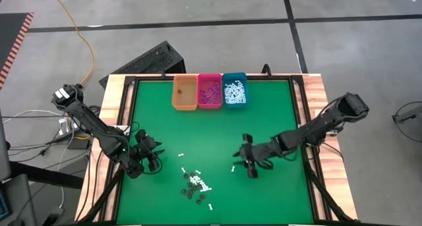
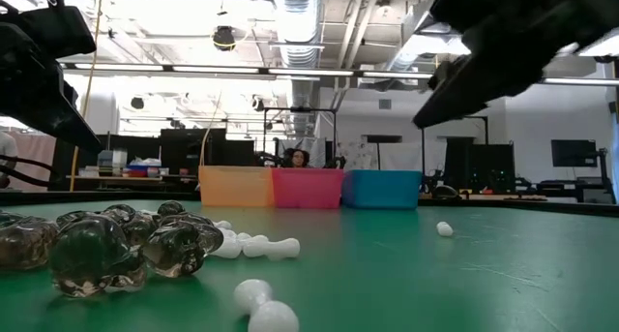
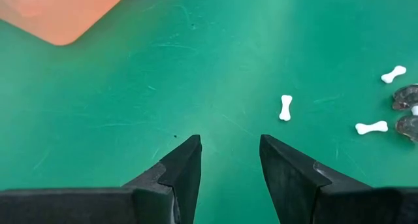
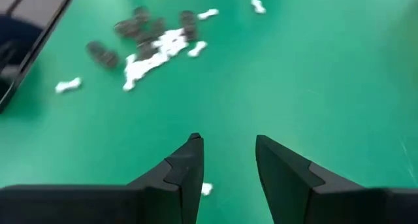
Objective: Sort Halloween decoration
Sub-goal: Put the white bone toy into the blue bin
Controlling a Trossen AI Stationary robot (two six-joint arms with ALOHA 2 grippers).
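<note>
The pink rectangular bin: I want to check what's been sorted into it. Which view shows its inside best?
The high view: it looks straight down into the pink rectangular bin, showing purple bits. The low view shows only its side wall; neither wrist view shows it.

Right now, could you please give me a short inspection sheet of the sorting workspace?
Surface: green table, flat.
Job's things: pile of white bones and dark pieces near the front edge; loose white bone by the right gripper; orange bin, pink bin and teal bin in a row at the back edge, the pink and teal ones holding pieces.
Clutter: nothing seen.
Grippers: left gripper open, empty; right gripper open, empty.
Cables: yellow cable on the floor.
Surroundings: workshop room; person behind the bins.
</note>
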